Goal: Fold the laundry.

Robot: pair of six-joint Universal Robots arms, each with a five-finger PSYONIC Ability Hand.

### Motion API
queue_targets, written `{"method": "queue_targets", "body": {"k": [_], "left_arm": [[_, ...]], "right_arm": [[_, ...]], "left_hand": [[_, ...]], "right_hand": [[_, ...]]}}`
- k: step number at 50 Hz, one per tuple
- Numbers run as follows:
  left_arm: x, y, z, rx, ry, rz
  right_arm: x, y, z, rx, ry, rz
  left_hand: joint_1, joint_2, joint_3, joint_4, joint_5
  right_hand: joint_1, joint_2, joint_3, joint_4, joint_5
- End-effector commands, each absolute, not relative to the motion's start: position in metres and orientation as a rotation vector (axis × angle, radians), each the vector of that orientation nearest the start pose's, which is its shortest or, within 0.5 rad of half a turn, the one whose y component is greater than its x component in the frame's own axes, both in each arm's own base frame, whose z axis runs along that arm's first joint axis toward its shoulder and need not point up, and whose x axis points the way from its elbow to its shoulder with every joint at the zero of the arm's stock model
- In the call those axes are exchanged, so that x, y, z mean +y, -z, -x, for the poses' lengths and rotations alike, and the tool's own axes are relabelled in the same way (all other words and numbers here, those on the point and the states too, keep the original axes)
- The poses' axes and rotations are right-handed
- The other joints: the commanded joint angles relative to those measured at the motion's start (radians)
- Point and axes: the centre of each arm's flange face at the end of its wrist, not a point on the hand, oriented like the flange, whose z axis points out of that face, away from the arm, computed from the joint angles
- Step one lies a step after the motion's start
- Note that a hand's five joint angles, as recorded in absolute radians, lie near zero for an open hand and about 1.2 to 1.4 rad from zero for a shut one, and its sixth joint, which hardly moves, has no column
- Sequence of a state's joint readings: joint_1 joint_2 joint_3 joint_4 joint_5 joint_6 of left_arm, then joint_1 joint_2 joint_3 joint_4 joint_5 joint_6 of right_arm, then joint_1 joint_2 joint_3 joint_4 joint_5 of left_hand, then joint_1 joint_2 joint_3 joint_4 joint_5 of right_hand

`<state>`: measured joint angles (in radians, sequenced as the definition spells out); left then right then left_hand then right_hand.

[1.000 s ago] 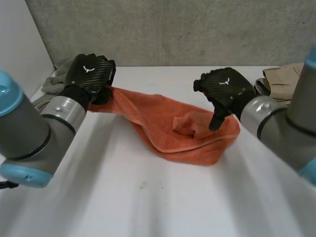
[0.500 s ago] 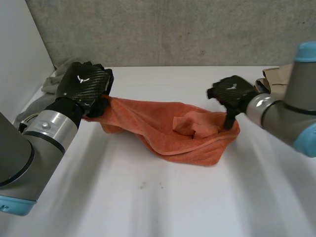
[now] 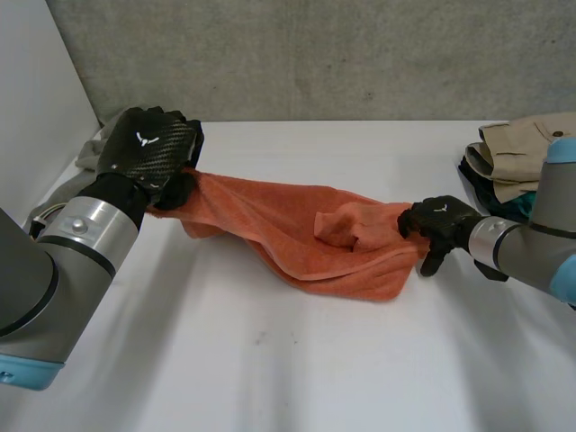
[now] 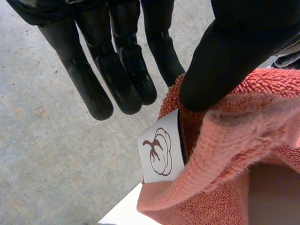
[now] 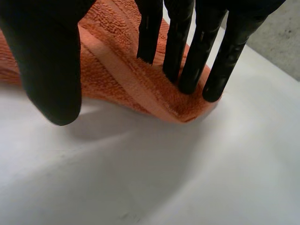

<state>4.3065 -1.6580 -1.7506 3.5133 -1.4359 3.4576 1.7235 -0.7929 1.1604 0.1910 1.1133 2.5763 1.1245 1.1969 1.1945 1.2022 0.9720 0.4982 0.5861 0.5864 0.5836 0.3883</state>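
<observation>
An orange towel (image 3: pixel 306 234) lies bunched across the middle of the white table (image 3: pixel 288 369). Its left end is lifted off the table by my left hand (image 3: pixel 148 148), which is shut on that corner. In the left wrist view the thumb (image 4: pixel 220 65) pins the towel (image 4: pixel 243 140) by its white label (image 4: pixel 159 152), with the other fingers (image 4: pixel 117 70) straight beyond it. My right hand (image 3: pixel 439 220) is low at the towel's right end. In the right wrist view its straight fingertips (image 5: pixel 187 65) rest on the towel's hemmed corner (image 5: pixel 117 70). Its thumb (image 5: pixel 51 70) stands apart over the table.
A pile of folded clothes, beige (image 3: pixel 517 148) over teal (image 3: pixel 490 193), sits at the right edge behind my right arm. A grey garment (image 3: pixel 94 144) lies at the back left behind my left hand. A concrete wall runs along the table's far edge.
My right hand came down from above the towel's raised fold and moved right to its right corner. My left hand shifted slightly left, pulling the towel longer.
</observation>
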Motion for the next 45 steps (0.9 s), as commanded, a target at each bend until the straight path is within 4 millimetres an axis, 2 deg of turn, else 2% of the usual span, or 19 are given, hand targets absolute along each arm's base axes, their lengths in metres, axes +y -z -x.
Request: {"method": "queue_targets", "body": {"k": [1, 3, 7, 11, 12, 14, 15, 18, 19, 23, 27, 31, 34, 35, 36, 38, 41, 42, 45], "left_arm": [[-0.244, -0.263, 0.261, 2.007, 2.445, -0.934], [-0.244, -0.264, 0.261, 2.003, 2.45, -0.929], [-0.246, -0.267, 0.259, 1.992, 2.453, -0.915], [-0.248, -0.277, 0.255, 1.954, 2.474, -0.886], [-0.249, -0.281, 0.254, 1.941, 2.483, -0.876], [-0.252, -0.293, 0.247, 1.901, 2.504, -0.834], [-0.253, -0.297, 0.244, 1.886, 2.511, -0.819], [-0.255, -0.313, 0.234, 1.828, 2.535, -0.767], [-0.253, -0.318, 0.232, 1.818, 2.54, -0.759], [-0.247, -0.337, 0.225, 1.789, 2.551, -0.734], [-0.244, -0.343, 0.222, 1.825, 2.52, -0.737], [-0.248, -0.339, 0.219, 1.885, 2.465, -0.736], [-0.263, -0.321, 0.217, 1.971, 2.381, -0.737], [-0.267, -0.315, 0.218, 1.996, 2.358, -0.741], [-0.276, -0.303, 0.22, 2.038, 2.319, -0.751], [-0.285, -0.294, 0.223, 2.063, 2.292, -0.764], [-0.305, -0.28, 0.229, 2.096, 2.26, -0.781], [-0.312, -0.275, 0.231, 2.109, 2.249, -0.786], [-0.34, -0.266, 0.238, 2.109, 2.249, -0.784]], "right_arm": [[-0.373, -0.123, -0.233, 2.211, 1.574, 1.189], [-0.376, -0.121, -0.233, 2.199, 1.603, 1.19], [-0.378, -0.13, -0.232, 2.19, 1.648, 1.19], [-0.375, -0.164, -0.226, 2.183, 1.746, 1.192], [-0.369, -0.187, -0.225, 2.162, 1.804, 1.194], [-0.362, -0.216, -0.223, 2.133, 1.869, 1.195], [-0.353, -0.243, -0.22, 2.104, 1.93, 1.196], [-0.337, -0.283, -0.214, 2.066, 2.008, 1.196], [-0.327, -0.304, -0.209, 2.052, 2.057, 1.202], [-0.302, -0.343, -0.196, 2.049, 2.141, 1.261], [-0.274, -0.364, -0.196, 2.041, 2.176, 1.368], [-0.256, -0.364, -0.204, 2.071, 2.16, 1.491], [-0.251, -0.356, -0.212, 2.095, 2.134, 1.563], [-0.253, -0.345, -0.217, 2.13, 2.093, 1.609], [-0.255, -0.338, -0.219, 2.154, 2.062, 1.632], [-0.267, -0.311, -0.226, 2.213, 1.947, 1.704], [-0.282, -0.286, -0.232, 2.263, 1.86, 1.745], [-0.295, -0.276, -0.236, 2.267, 1.865, 1.729], [-0.32, -0.267, -0.244, 2.239, 1.969, 1.684]], "left_hand": [[0.272, 0.199, 0.202, 0.194, 0.25], [0.272, 0.199, 0.202, 0.194, 0.25], [0.272, 0.199, 0.202, 0.194, 0.25], [0.272, 0.199, 0.202, 0.194, 0.25], [0.272, 0.199, 0.202, 0.194, 0.25], [0.272, 0.199, 0.202, 0.194, 0.25], [0.272, 0.199, 0.202, 0.194, 0.25], [0.272, 0.199, 0.202, 0.194, 0.25], [0.272, 0.199, 0.202, 0.194, 0.25], [0.272, 0.199, 0.202, 0.194, 0.25], [0.272, 0.199, 0.202, 0.194, 0.25], [0.272, 0.199, 0.202, 0.194, 0.25], [0.272, 0.199, 0.202, 0.194, 0.25], [0.272, 0.199, 0.202, 0.194, 0.25], [0.272, 0.199, 0.202, 0.194, 0.25], [0.272, 0.199, 0.202, 0.194, 0.25], [0.272, 0.199, 0.202, 0.194, 0.25], [0.272, 0.199, 0.202, 0.194, 0.25], [0.272, 0.199, 0.202, 0.194, 0.25]], "right_hand": [[0.479, 0.391, 0.391, 0.393, 0.414], [0.856, 0.768, 0.768, 0.771, 0.792], [0.898, 0.81, 0.81, 0.813, 0.833], [0.898, 0.81, 0.81, 0.813, 0.833], [0.898, 0.81, 0.81, 0.813, 0.833], [0.898, 0.81, 0.81, 0.813, 0.833], [0.898, 0.81, 0.81, 0.813, 0.833], [0.898, 0.81, 0.81, 0.813, 0.833], [0.898, 0.81, 0.81, 0.813, 0.833], [0.898, 0.81, 0.81, 0.813, 0.833], [0.898, 0.81, 0.81, 0.813, 0.833], [0.898, 0.81, 0.81, 0.813, 0.833], [0.898, 0.81, 0.81, 0.813, 0.833], [0.898, 0.81, 0.81, 0.813, 0.833], [0.898, 0.81, 0.81, 0.813, 0.833], [0.898, 0.81, 0.81, 0.813, 0.833], [0.898, 0.81, 0.81, 0.813, 0.833], [0.898, 0.81, 0.81, 0.813, 0.833], [0.898, 0.81, 0.81, 0.813, 0.833]]}}
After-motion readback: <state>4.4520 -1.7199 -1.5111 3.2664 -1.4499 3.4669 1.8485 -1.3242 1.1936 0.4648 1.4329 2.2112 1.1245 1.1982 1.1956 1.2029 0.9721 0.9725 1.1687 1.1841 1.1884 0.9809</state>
